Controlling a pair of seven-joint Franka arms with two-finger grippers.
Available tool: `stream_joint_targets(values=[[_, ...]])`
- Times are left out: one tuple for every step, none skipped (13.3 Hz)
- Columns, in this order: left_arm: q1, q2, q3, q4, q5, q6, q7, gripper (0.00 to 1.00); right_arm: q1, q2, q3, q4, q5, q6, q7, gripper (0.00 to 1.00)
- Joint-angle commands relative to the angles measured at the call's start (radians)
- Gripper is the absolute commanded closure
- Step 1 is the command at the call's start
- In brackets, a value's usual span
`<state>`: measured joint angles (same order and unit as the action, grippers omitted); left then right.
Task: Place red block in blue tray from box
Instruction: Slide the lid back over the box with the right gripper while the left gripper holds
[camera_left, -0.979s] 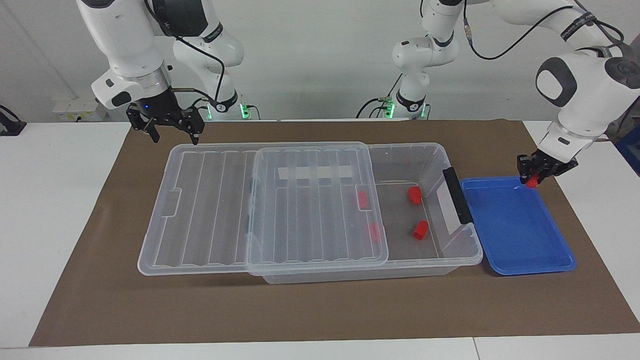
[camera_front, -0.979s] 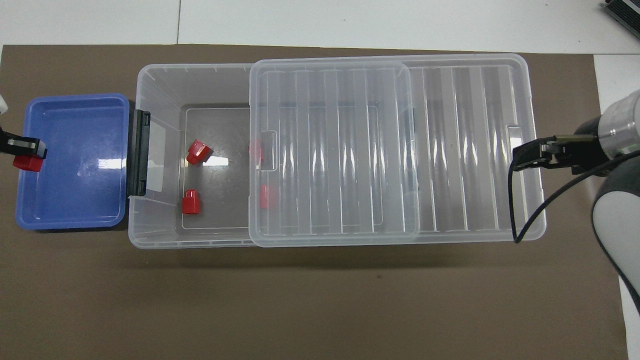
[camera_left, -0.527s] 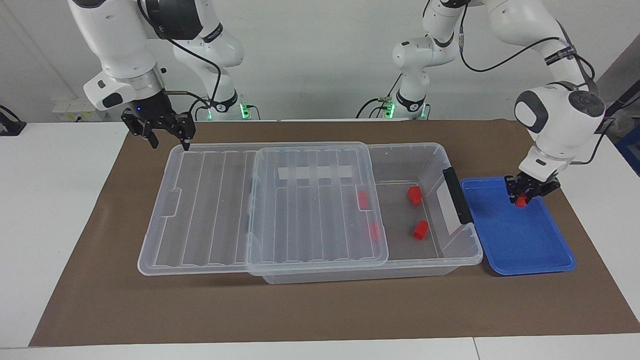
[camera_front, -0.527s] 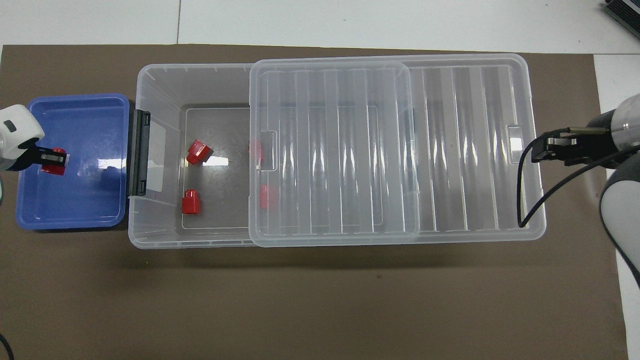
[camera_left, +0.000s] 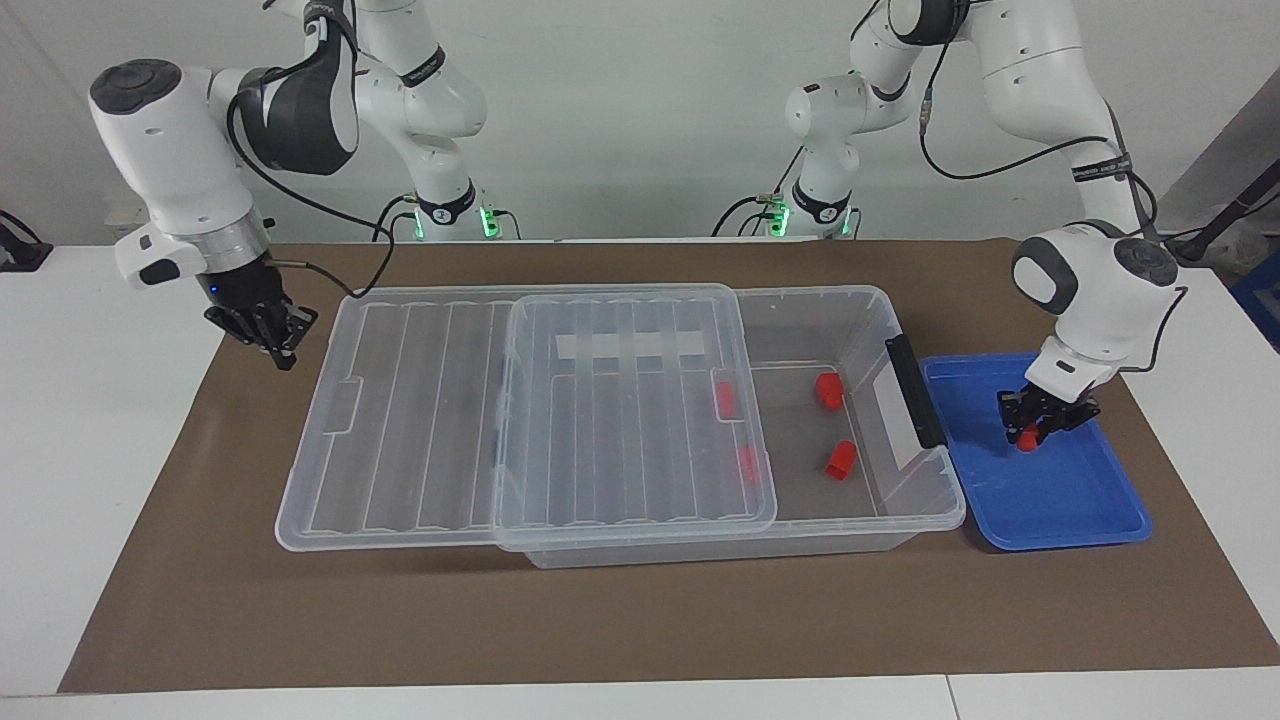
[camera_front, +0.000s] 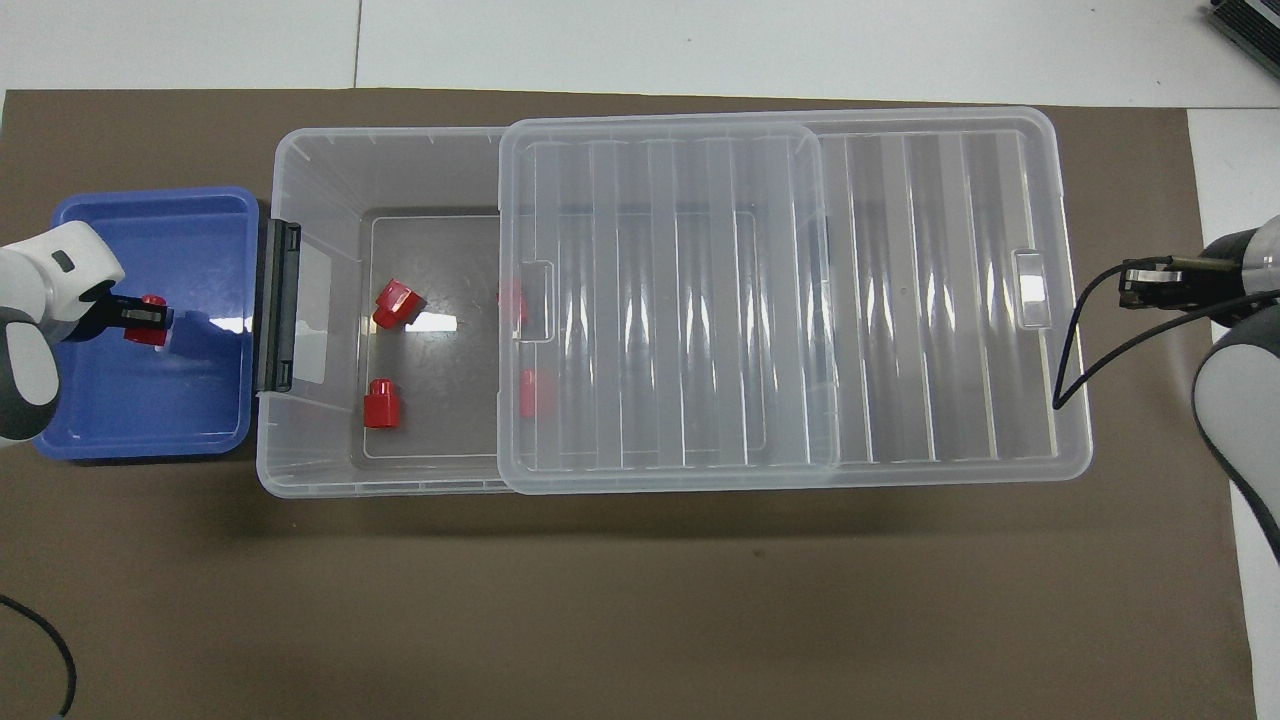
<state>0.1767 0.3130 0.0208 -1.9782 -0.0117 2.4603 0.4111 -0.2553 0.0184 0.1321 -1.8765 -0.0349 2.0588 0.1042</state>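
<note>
My left gripper is shut on a red block. It holds the block low inside the blue tray, near the tray's middle; I cannot tell whether the block touches the floor. The box stands beside the tray, its lid slid half off toward the right arm's end. Two red blocks lie in the uncovered part. Two more show through the lid's edge. My right gripper is shut and empty, just off the lid's overhanging end.
A brown mat covers the table under the box and tray. A black latch sits on the box's end next to the tray. A black cable from the right arm hangs over the lid's end.
The left gripper has moved down and inward over the tray with the red block. The right gripper has drawn away from the lid's end, dropped lower and shut.
</note>
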Motion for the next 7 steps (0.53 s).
stream_joint_targets(values=[[0.003,-0.011,-0.004,-0.043,-0.025,0.054,0.021,1.0,-0.041,0.05,0.007,-0.03,0.004,0.096,-0.031,1.0],[0.006,-0.011,-0.002,-0.05,-0.025,0.071,0.021,1.0,-0.042,0.058,0.007,-0.03,0.004,0.106,-0.031,1.0],[0.007,-0.011,-0.002,-0.053,-0.025,0.075,0.021,1.0,-0.039,0.063,0.007,-0.03,0.004,0.104,-0.031,1.0],[0.009,-0.011,-0.002,-0.057,-0.025,0.078,0.023,1.0,-0.029,0.063,0.007,-0.03,0.004,0.104,-0.029,1.0],[0.01,-0.011,-0.002,-0.065,-0.025,0.083,0.023,1.0,-0.019,0.063,0.011,-0.029,0.004,0.101,-0.029,1.0],[0.012,-0.011,-0.002,-0.079,-0.025,0.104,0.021,1.0,-0.004,0.063,0.011,-0.029,0.004,0.098,-0.029,1.0],[0.012,-0.011,-0.004,-0.094,-0.027,0.126,0.021,1.0,0.008,0.063,0.011,-0.029,0.004,0.092,-0.029,1.0]])
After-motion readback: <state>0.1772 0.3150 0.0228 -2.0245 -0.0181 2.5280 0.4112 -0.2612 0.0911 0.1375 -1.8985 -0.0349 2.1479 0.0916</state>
